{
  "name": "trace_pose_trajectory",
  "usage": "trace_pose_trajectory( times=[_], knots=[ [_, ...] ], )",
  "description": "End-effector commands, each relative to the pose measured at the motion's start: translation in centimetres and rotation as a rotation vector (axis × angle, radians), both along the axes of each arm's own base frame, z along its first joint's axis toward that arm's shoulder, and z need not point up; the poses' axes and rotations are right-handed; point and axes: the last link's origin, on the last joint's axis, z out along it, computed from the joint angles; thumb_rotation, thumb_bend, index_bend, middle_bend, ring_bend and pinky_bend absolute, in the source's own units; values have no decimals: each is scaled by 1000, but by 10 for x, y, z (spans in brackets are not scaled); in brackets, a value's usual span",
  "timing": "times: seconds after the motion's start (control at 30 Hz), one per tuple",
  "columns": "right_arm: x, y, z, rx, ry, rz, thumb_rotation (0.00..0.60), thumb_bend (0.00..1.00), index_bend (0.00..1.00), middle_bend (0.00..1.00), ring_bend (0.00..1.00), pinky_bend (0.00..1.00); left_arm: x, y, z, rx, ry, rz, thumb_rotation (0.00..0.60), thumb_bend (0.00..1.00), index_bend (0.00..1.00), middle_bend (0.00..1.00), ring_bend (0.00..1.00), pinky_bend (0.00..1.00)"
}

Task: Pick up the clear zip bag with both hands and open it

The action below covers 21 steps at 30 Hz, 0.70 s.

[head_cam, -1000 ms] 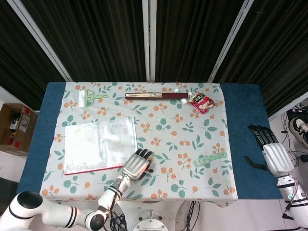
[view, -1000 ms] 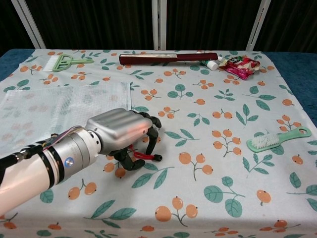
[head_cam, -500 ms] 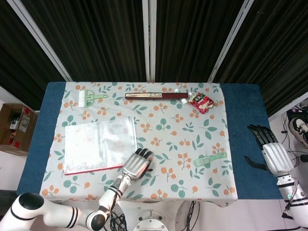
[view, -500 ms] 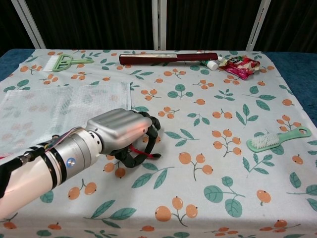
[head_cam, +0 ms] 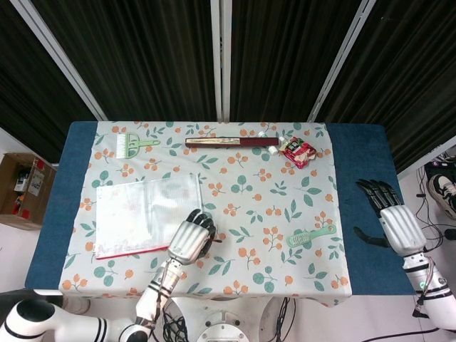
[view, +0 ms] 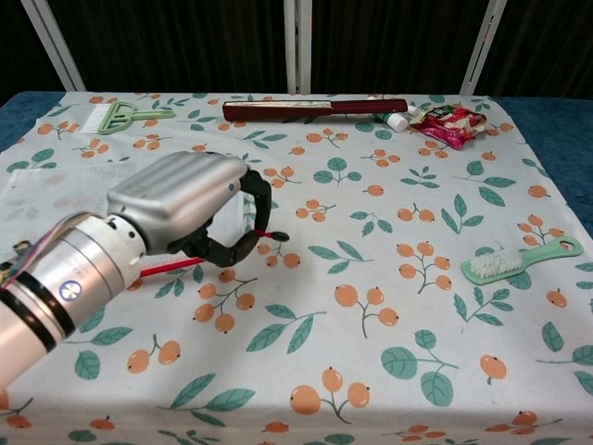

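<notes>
Left hand (view: 185, 209) is yours up close, fingers curled around the red zip edge of the clear zip bag (head_cam: 146, 214) at its near right corner, and that corner is lifted a little off the tabletop (head_cam: 360, 214). From the head view the left hand (head_cam: 189, 239) sits right at the bag's lower right corner, and the bag spreads away to the left of it and beyond it, mostly flat on the floral cloth (head_cam: 249, 206). In the chest view the red strip (view: 171, 267) runs out from under your fingers toward the near left.

Out to the right, well apart from the bag, your right hand (head_cam: 395, 224) hangs over the blue edge of the tabletop, fingers spread and holding nothing.

Between the two hands, closer to the right one, a green brush (view: 519, 260) lies on the cloth. Farther out, past your left hand, a dark red stick-like item (view: 315, 108) lies across the far side, with a red snack packet (view: 449, 122) just right of it. Far left corner, beyond the bag, holds a second green brush (head_cam: 132, 144).
</notes>
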Motion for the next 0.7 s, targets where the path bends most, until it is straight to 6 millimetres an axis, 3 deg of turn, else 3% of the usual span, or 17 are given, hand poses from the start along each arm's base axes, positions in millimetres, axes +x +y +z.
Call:
trace_pose_trajectory(
  times=[0.03,0.3,0.7],
  knots=[
    [14,-11,-3,29,-12,51,600,176,33,61,0,0,-4,-7,19,99,-118,20,600,534,701,483,374,283],
    [85,-62,-25,174,-33,235,600,176,56,64,0,0,-7,-13,50,320,-142,4,600,529,730,695,606,612],
    [208,-112,-91,412,-35,422,600,176,138,100,0,10,-5,-24,86,523,-146,-27,600,527,747,892,841,816]
  ],
)
